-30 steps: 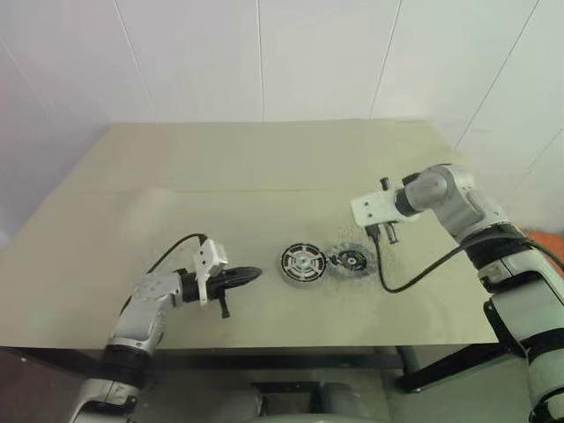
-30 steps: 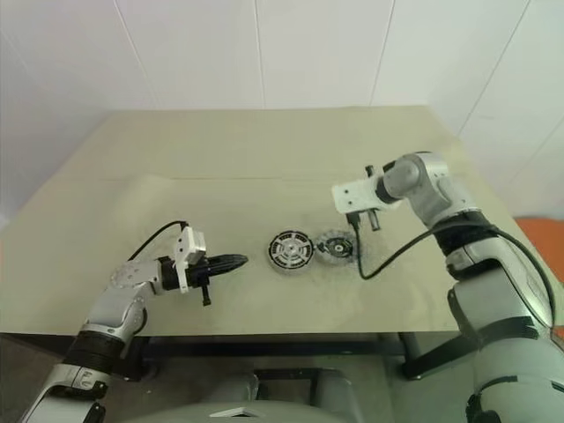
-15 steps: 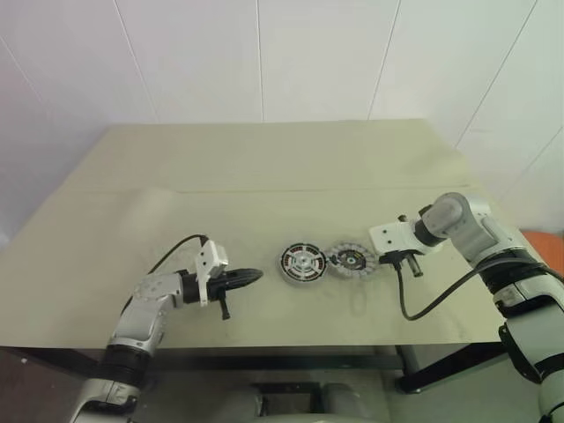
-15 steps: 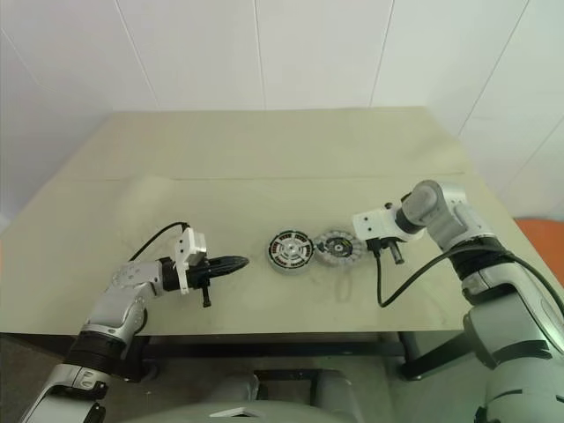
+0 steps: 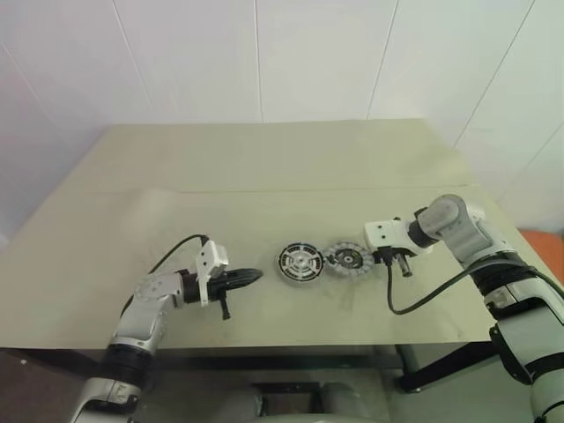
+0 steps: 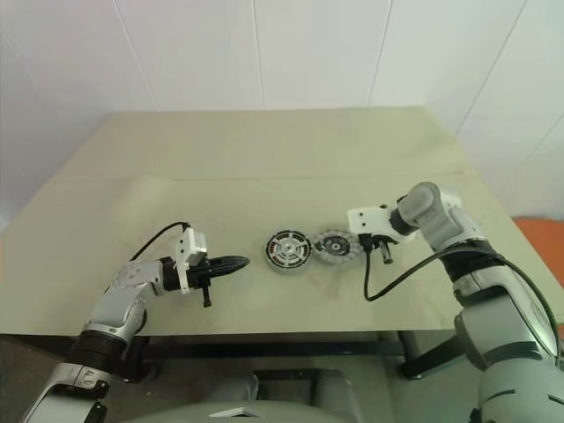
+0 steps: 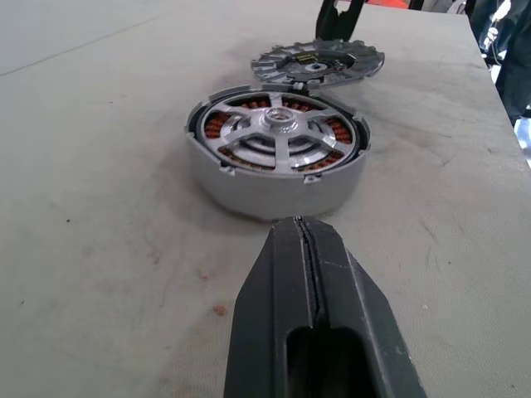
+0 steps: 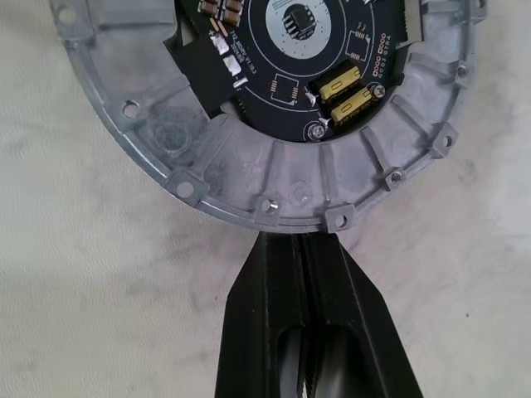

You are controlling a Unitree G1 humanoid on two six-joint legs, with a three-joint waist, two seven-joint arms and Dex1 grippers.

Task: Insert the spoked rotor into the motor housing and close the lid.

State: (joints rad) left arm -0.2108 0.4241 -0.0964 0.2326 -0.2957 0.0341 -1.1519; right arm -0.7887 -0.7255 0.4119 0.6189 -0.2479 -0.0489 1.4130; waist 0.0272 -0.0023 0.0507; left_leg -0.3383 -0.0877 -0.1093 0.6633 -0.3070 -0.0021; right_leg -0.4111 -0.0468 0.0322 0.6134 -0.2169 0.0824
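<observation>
Silver motor housing (image 7: 278, 157) showing copper-red windings between grey spokes; silvery lid (image 8: 274, 108) with black, gold-dotted circuit board; beige table (image 5: 264, 176).

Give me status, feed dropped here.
Both pincers shut, empty: left pincer facing housing, rotor seated. Right pincer at lid rim. Nothing in the way.

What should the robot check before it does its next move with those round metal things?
1. Spoked rotor inside the motor housing: ok, its copper windings show inside the cup.
2. Lid on the housing: not ok, it lies on the table beside it, circuit side up.
3. Right gripper at the lid: ok, its tips are at the lid's rim.
4. Right gripper open to grab: not ok, shut.
5. Left gripper out of the way: ok, shut and short of the housing.
6. Lid's edge clear of the housing: cannot tell.
</observation>
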